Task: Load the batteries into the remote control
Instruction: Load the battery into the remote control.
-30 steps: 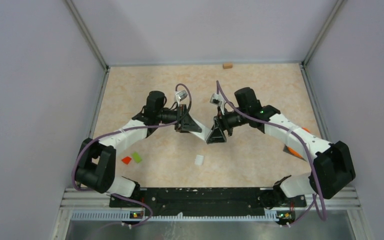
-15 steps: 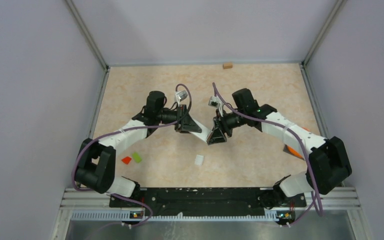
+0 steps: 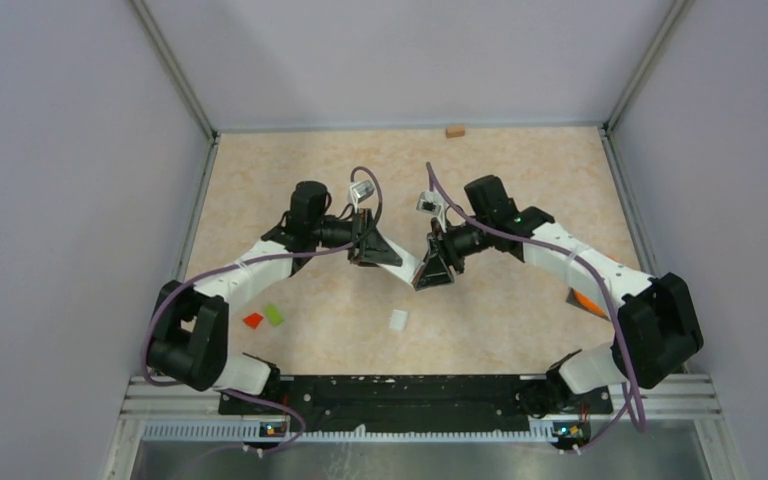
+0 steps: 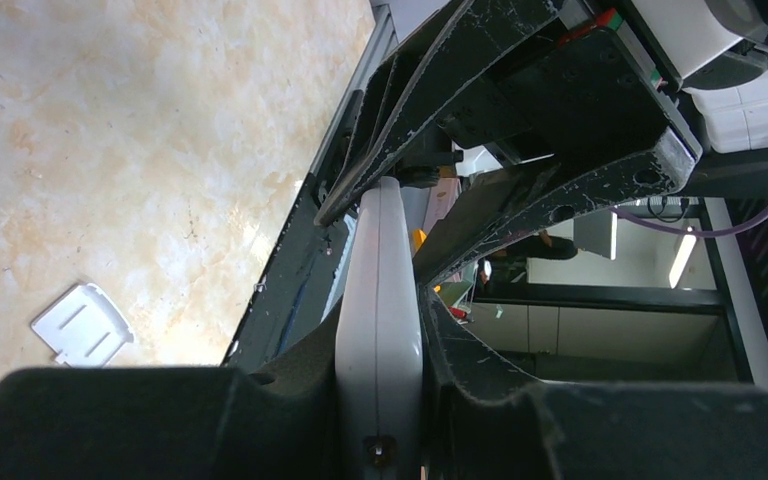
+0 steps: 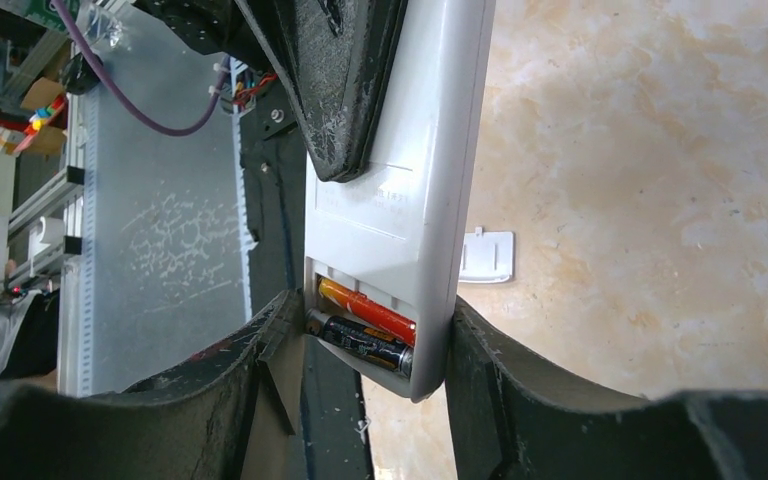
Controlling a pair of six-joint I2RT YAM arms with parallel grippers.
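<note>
Between the two grippers, above the middle of the worktop (image 3: 520, 180), two batteries (image 5: 365, 325), one orange-red and one dark, lie side by side in the open compartment at one end of the white remote (image 5: 400, 200). The left gripper (image 4: 378, 340) has its jaws clamped tight on the remote's far end, while the right gripper (image 5: 375, 305) has its jaws half closed against both sides of the battery end. A loose white cover (image 3: 398, 319) lies flat on the worktop nearby.
</note>
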